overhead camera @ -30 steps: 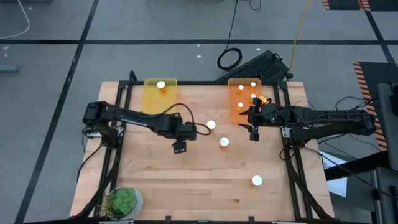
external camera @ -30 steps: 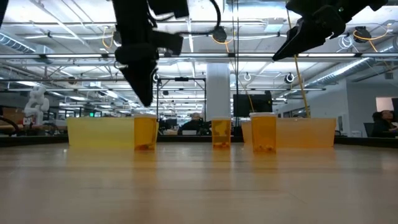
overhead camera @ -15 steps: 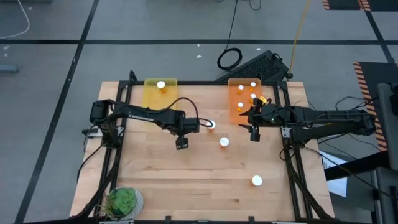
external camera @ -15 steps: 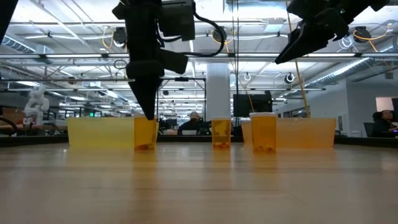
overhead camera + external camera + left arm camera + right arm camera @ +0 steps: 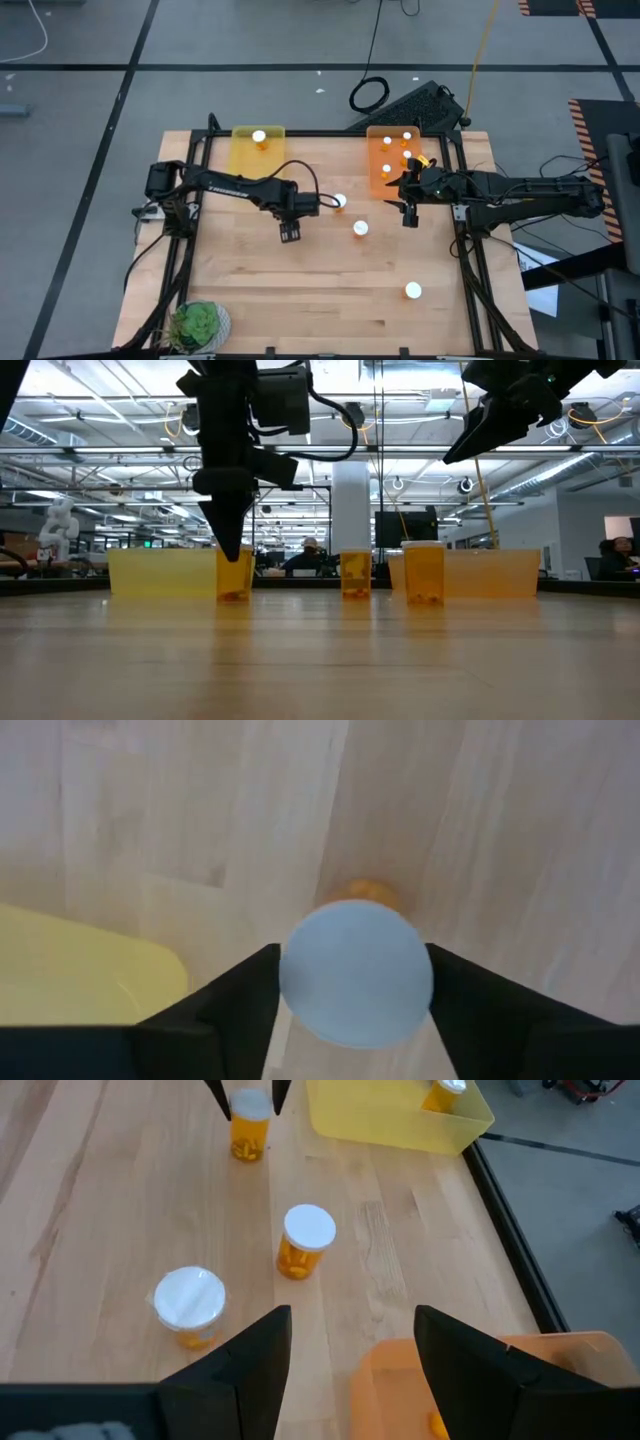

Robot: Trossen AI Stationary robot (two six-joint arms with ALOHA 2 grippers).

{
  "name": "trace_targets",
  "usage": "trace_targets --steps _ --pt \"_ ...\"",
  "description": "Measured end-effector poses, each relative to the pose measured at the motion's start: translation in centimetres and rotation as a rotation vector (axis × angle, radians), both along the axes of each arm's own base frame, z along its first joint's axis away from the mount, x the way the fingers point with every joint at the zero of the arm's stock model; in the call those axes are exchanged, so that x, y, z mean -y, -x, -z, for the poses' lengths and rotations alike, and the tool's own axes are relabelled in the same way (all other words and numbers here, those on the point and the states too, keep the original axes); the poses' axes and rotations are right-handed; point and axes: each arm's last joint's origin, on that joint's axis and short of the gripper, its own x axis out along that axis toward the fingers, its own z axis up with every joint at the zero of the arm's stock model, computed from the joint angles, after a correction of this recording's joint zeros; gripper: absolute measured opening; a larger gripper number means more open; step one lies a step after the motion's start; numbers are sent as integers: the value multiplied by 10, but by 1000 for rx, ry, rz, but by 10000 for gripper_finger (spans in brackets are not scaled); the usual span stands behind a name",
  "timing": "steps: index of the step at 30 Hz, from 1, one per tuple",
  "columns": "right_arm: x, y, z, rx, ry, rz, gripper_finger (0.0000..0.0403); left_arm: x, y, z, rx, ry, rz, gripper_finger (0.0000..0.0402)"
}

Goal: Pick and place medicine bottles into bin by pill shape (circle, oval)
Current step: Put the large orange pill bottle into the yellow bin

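The left gripper (image 5: 336, 203) is over the middle of the table (image 5: 300, 290), pointing down at one bottle (image 5: 340, 202). In the left wrist view the two fingers (image 5: 235, 995) stand apart on both sides of this bottle's white cap (image 5: 355, 975). They are very near the cap, but I cannot tell if they touch it. In the low view this bottle (image 5: 234, 572) stands upright on the wood and the gripper tip is in front of its upper part.

The right gripper (image 5: 408, 196) hangs above the table just beside the orange bin (image 5: 376, 165). Its fingers (image 5: 250, 1355) are apart and hold nothing.

Three more bottles stand free on the table: two are between the two grippers, and another (image 5: 412, 291) is near the front edge on the right side. The yellow bin (image 5: 243, 160) at the back left holds one bottle (image 5: 259, 137). The orange bin at the back right holds several bottles (image 5: 388, 143); I see four white caps there.

A green plant (image 5: 197, 322) is at the front left corner of the table.
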Motion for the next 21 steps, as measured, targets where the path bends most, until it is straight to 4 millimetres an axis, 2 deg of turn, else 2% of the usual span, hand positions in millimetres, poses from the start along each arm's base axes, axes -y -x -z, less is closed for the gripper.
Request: trace_targets --steps 5,9,15,21 --pt "0 0 0 0 0 0 208 0 0 -1 3 3 2 210" --pt "0 0 0 0 0 0 208 0 2 -10 25 3 7 207" --pt "0 0 0 -1 0 0 208 -4 9 -41 106 -5 30 224" --pt "0 0 0 0 0 0 208 -26 32 -77 188 -21 -23 214"
